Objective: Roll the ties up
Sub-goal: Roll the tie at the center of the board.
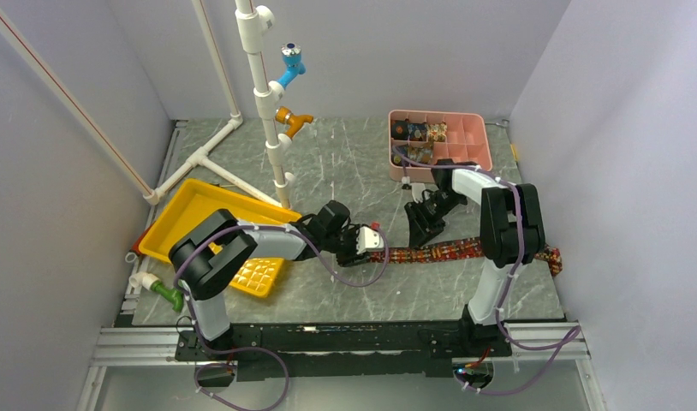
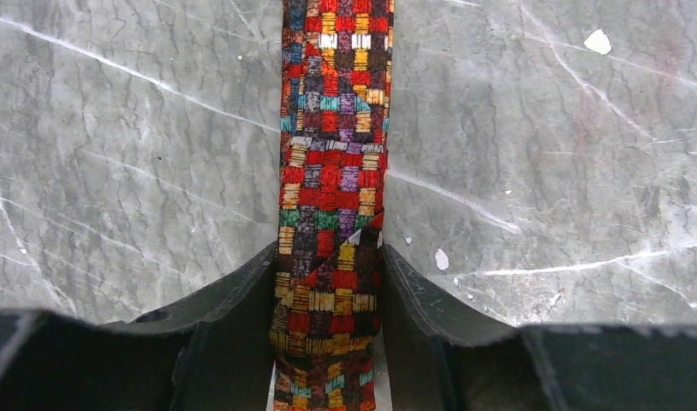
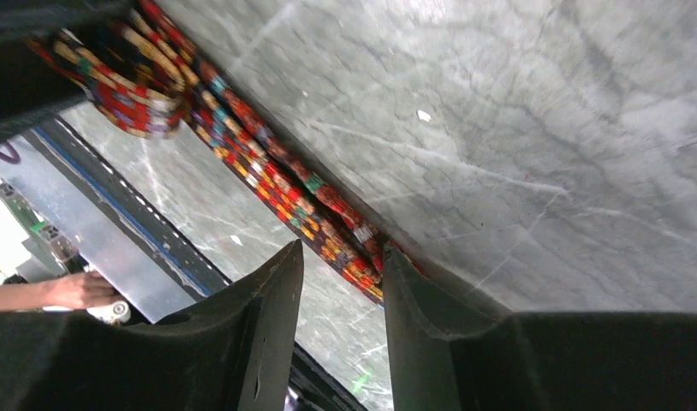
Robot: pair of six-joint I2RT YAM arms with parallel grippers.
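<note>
Left jaws pinch the folded end of the tie point(image 2: 332, 171) on the worktop point(image 2: 542, 171); right jaws stand parted, gripping nothing.

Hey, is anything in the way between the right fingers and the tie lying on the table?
Nothing visible: the tie runs along the table right at the fingers of the right gripper, with no other object between them.

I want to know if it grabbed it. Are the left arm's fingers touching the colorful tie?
Touching. The left wrist view shows the tie filling the space between both fingers, its edges against them.
</note>
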